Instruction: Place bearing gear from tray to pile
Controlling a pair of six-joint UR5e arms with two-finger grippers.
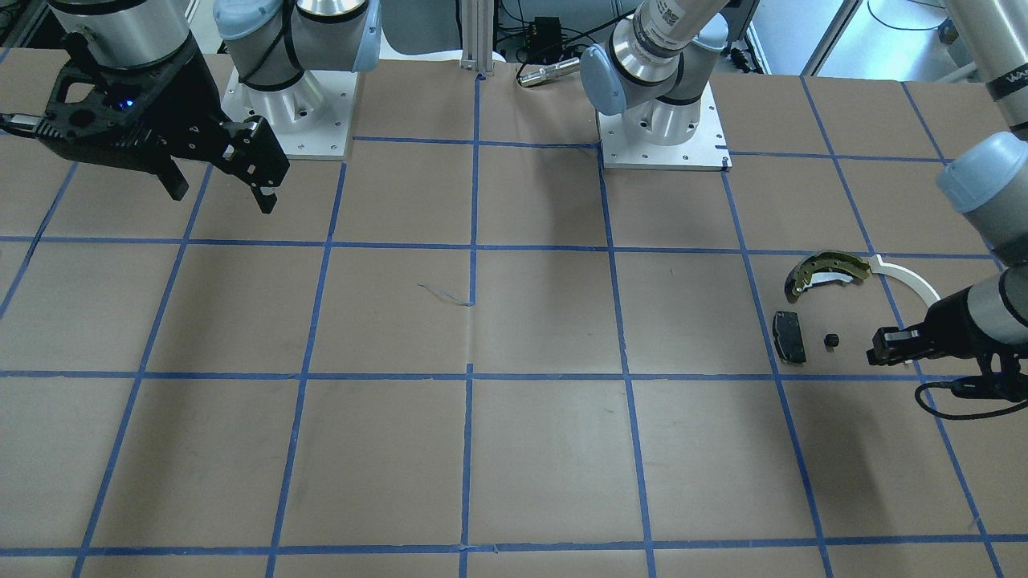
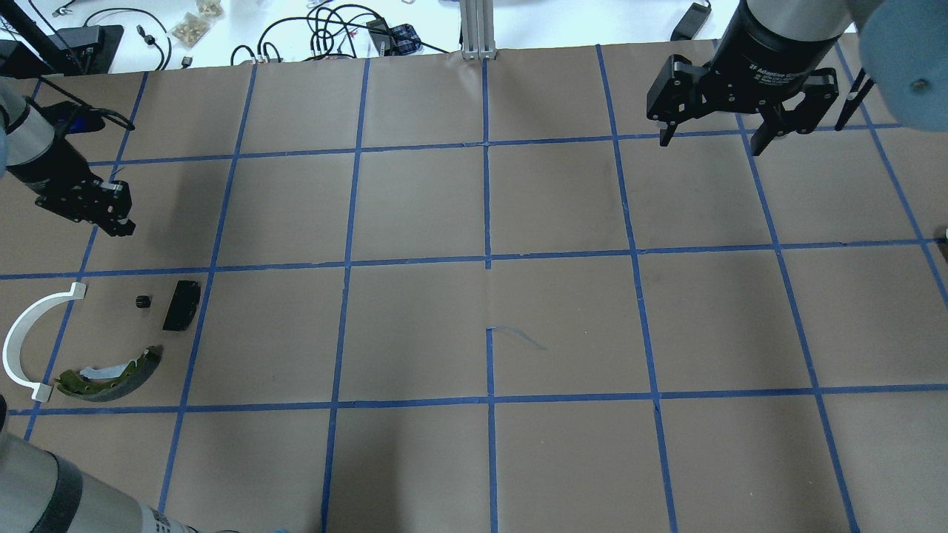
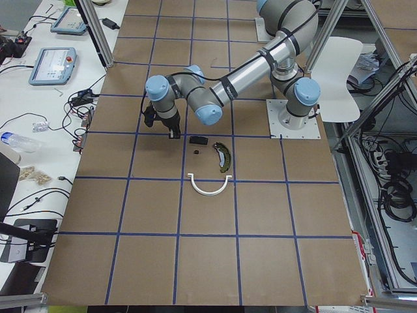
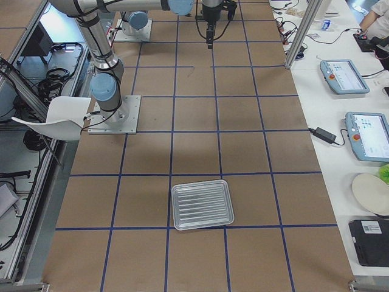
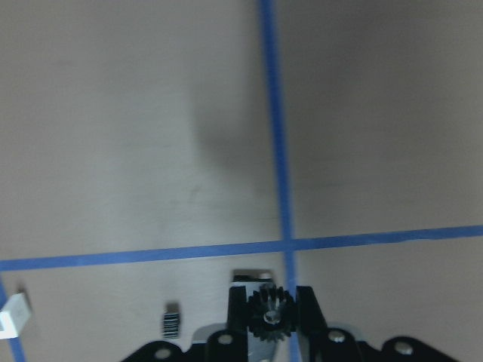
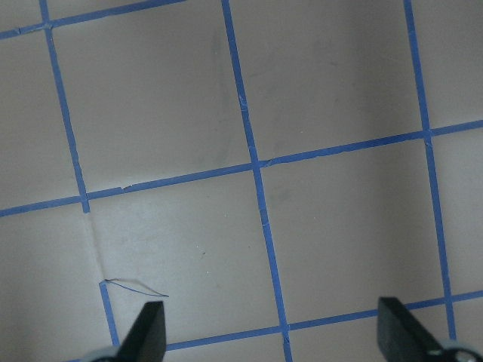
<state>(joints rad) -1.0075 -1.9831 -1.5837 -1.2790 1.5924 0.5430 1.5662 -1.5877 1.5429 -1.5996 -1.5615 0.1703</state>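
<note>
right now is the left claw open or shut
Shut on the gear: the wrist view shows the left claw with its fingers tight against both sides of the toothed wheel.

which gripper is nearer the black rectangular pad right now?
Left. The left gripper, shut on the bearing gear, is close beside the black rectangular pad. The right gripper, open, is far across the table.

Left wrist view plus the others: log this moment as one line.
left gripper: shut on bearing gear | right gripper: open, empty | tray: empty | pile: shoe, white arc, pad, small black part
</note>
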